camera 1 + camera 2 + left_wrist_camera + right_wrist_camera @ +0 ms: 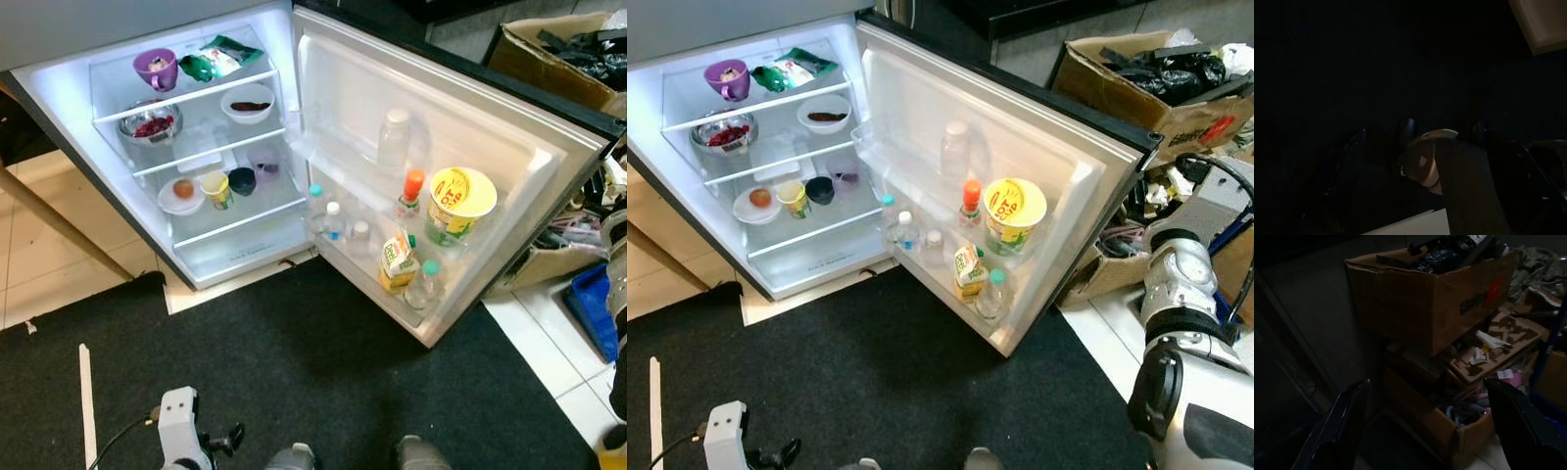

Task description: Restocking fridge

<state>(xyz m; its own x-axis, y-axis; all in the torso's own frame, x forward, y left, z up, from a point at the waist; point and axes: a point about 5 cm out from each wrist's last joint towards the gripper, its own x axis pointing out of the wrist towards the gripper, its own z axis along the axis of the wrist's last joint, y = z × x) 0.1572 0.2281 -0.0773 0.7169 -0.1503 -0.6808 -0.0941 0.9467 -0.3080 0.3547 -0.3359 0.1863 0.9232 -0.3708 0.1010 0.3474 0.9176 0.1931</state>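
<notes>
The small white fridge (235, 257) stood open on the floor at the far edge of the black mat (313, 382), its inside brightly lit. On the top glass shelf a purple cup (157, 69) sat at the left end, with a green foil packet (217, 59) just beside it toward the right. The middle shelf carried a steel bowl of red pieces (150, 122) on the left and a white bowl with a dark smear (247, 102) on the right. The lowest shelf held a white plate with a brownish round fruit (181, 194), then a yellowish cup (216, 188), then a small dark cup (242, 180). The white fridge door (460, 127) swung wide to the right; its racks held several clear bottles (334, 221), an orange-capped bottle (411, 191), a small green-and-white carton (398, 260) and a large yellow noodle cup (460, 201).

The left claw (1420, 161) hung low in deep shade, and I could not tell how its fingers stood. The right claw (1430, 426) hung with its two black fingers (1518, 416) spread apart, empty, pointing at stacked brown cardboard boxes (1435, 303) full of clutter.
</notes>
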